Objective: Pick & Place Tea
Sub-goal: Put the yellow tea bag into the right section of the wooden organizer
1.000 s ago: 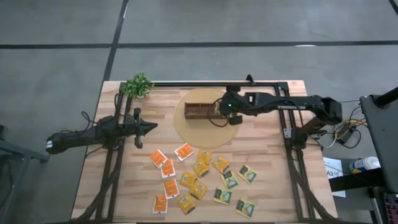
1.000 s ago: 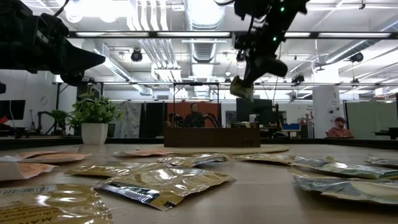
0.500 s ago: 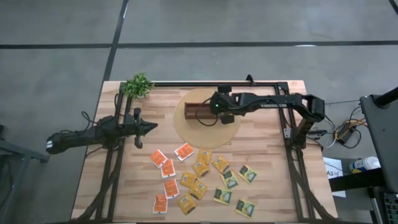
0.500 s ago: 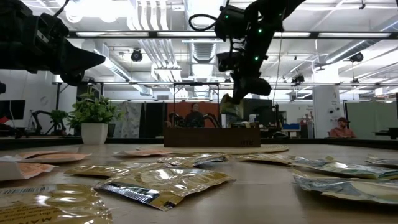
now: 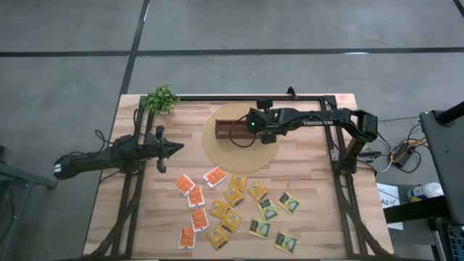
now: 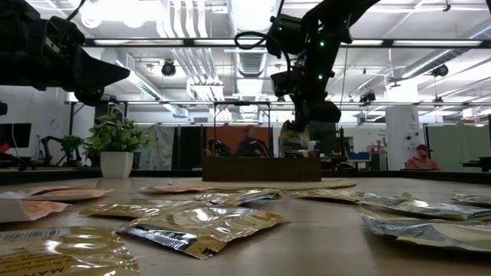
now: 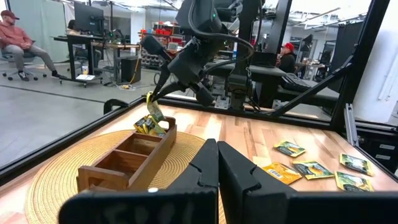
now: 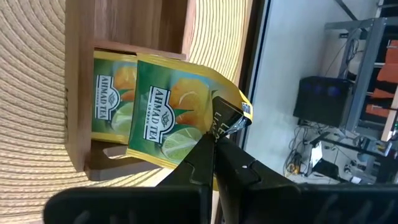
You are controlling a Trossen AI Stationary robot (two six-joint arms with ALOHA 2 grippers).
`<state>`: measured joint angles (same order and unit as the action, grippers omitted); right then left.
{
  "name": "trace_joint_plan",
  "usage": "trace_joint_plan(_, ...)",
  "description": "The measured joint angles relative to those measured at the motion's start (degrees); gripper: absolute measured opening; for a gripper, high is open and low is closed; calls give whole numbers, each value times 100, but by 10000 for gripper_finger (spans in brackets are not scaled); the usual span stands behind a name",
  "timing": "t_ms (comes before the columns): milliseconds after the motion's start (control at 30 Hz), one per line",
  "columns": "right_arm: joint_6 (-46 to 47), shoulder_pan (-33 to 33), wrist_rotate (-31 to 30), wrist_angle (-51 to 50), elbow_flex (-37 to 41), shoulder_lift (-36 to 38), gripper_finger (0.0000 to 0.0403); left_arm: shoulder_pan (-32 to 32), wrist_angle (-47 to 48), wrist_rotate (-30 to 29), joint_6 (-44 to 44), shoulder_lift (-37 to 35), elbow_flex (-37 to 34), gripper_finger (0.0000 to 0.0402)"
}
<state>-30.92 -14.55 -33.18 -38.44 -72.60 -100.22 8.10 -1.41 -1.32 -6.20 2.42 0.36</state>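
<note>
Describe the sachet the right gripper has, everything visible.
The sachet is a flat, glossy foil-like packet, green with yellow edges, printed with lime and orange slices and a dark label. The right gripper is shut on one corner. It hangs tilted, its lower end in the end compartment of the wooden box, overlapping a matching sachet already lying there.

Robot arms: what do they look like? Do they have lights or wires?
Both arms are black, thin and jointed. Each ends in a gripper with two flat black fingers that taper toward the tips: left gripper, right gripper. The right arm has a small green light near its wrist, white lettering along its side, and black cables looping off it.
</note>
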Motion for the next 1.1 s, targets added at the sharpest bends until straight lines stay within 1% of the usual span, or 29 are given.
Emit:
trace_joint_plan(300, 7, 0, 82, 106, 184, -2, 8, 0, 0, 0, -2, -2, 0, 0)
trace_joint_plan(433, 65, 0, 307, 232, 188, -2, 8, 0, 0, 0, 0, 0, 0, 0)
trace_joint_plan(1100, 99, -2, 304, 273, 305, -13, 9, 1, -2, 0, -1, 0, 0, 0)
